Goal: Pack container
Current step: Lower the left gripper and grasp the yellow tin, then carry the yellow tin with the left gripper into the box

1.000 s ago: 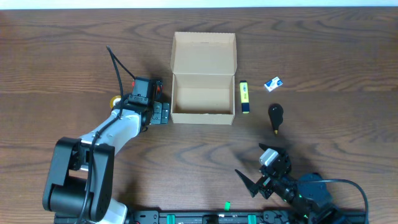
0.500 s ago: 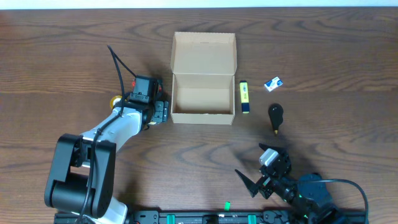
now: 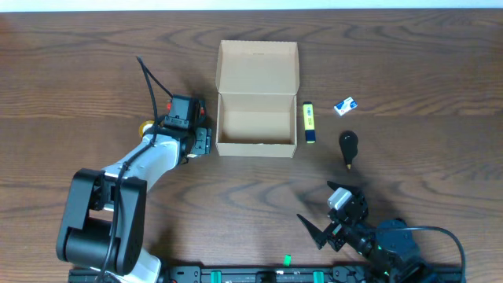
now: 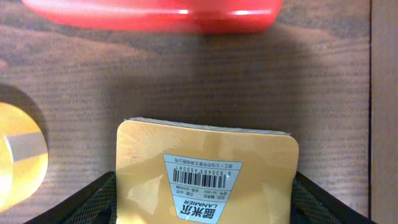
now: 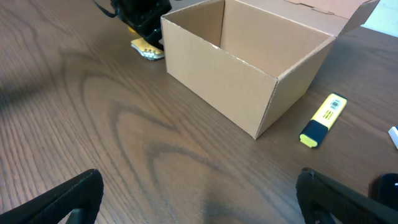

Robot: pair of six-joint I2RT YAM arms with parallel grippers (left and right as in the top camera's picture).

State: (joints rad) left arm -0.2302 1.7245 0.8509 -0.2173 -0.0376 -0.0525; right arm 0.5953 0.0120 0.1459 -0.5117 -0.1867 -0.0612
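A yellow pad held beside the open container

The left hand is closed on the yellow pad, just beside the container's left wall; the container is set at the middle of the worktop, lid flapped back; the right hand is spread wide, nothing held.

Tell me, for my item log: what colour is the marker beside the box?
Yellow with a dark cap; the marker shows best in the right wrist view.

A dark brown wood-grain table fills the view under even light.
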